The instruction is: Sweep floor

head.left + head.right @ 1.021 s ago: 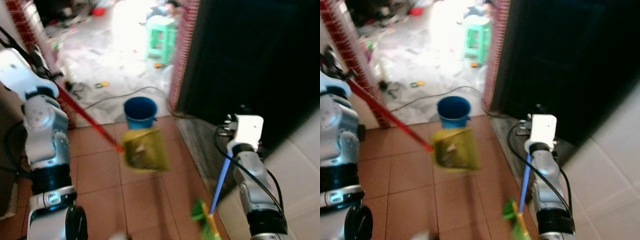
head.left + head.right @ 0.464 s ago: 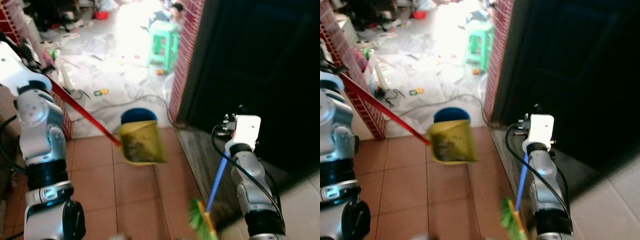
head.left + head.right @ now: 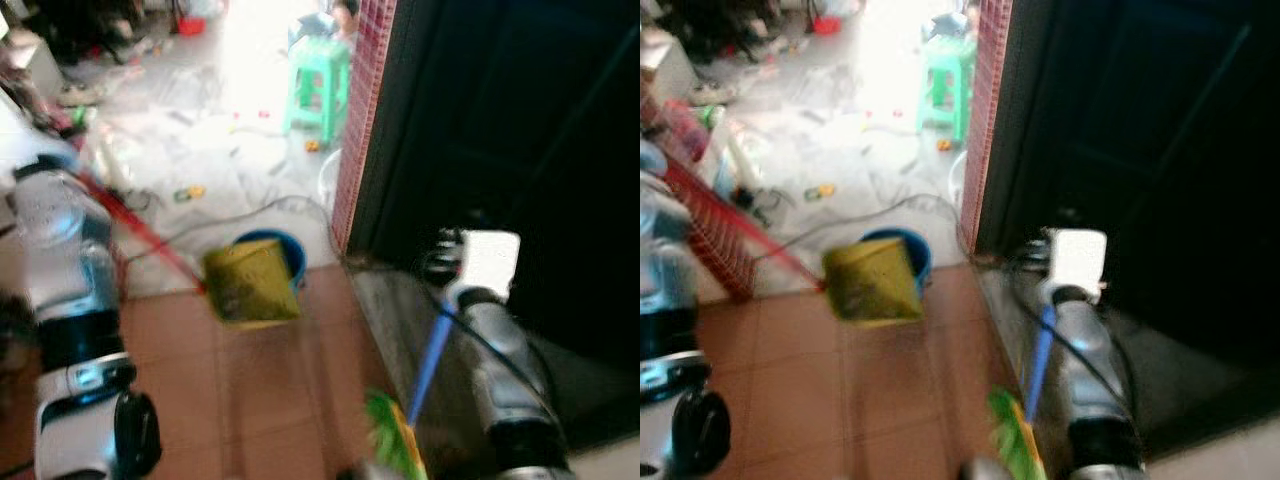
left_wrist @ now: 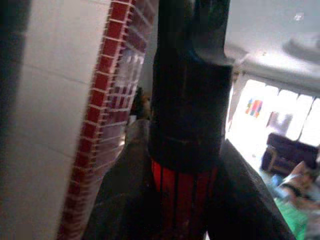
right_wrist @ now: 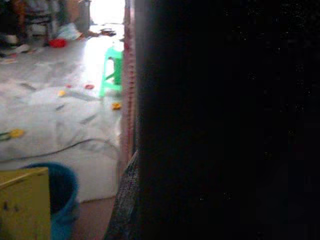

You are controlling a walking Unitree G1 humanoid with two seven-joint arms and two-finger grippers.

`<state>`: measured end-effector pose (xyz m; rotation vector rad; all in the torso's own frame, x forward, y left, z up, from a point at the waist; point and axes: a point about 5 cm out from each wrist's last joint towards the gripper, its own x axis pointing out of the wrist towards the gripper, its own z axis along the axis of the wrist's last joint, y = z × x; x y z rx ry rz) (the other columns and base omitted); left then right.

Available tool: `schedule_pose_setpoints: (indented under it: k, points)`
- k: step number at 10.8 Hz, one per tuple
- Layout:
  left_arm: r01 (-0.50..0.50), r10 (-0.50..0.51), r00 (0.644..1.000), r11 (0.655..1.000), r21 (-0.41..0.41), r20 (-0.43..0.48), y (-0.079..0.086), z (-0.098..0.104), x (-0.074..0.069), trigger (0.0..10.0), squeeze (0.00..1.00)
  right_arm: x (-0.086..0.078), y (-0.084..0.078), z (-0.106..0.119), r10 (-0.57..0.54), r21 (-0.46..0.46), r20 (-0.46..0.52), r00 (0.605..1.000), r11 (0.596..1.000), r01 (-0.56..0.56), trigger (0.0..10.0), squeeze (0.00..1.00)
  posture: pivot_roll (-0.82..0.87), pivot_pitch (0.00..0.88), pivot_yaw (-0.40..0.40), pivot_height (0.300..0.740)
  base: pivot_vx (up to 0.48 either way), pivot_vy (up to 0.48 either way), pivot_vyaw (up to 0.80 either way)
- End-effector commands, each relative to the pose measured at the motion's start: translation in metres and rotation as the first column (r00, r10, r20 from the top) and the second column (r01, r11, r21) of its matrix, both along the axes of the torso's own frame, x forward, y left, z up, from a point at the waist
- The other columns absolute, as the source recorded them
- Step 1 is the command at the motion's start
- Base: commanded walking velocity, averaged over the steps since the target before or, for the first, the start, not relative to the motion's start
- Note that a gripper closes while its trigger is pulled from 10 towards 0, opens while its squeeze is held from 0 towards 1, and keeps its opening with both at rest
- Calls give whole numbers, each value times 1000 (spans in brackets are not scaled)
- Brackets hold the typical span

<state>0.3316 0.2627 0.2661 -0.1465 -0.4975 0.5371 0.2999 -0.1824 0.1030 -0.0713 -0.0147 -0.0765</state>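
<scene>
- Where my left wrist camera looks along my left gripper, my two black fingers are pressed against either side of a red handle with a black cap; they clamp it with no gap that I can see.
- That red handle belongs to the yellow-green dustpan. Its long axis slants from my left arm down and to the right, ending at the pan.
- The pan hangs in the air, tilted, just in front of the blue bucket and partly covering it. Its open face seems to be toward me, though blur hides what lies inside.
- My right gripper is too blurred in the head views for me to tell how its fingers stand. A blue broom handle runs beside my right arm.
- The broom handle leans, its upper end near my white wrist block and its lower end at the green bristles, low by the terracotta tile floor.
- Beyond the bucket lies a pale, littered floor with a cable and a green stool.
- A red brick pillar borders a dark doorway on my right.
</scene>
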Motion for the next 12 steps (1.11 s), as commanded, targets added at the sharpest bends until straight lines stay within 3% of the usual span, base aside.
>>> schedule_pose_setpoints:
  k: [1,9,12]
  points:
    - [-37,34,993,999,29,111,5,24,-7,10000,0,3,7,10,23,-10,47,999,1000,-23,10000,0,-76,0,-27,740,480,0,0]
    - [-84,73,990,993,87,119,2,28,-8,10000,0,2,5,10,23,-15,42,999,1000,-22,10000,0,-80,0,-28,740,475,0,0]
    - [-59,42,993,985,159,111,-9,25,-6,10000,0,2,4,9,25,-17,40,999,1000,-25,10000,0,-78,0,-29,740,0,0,0]
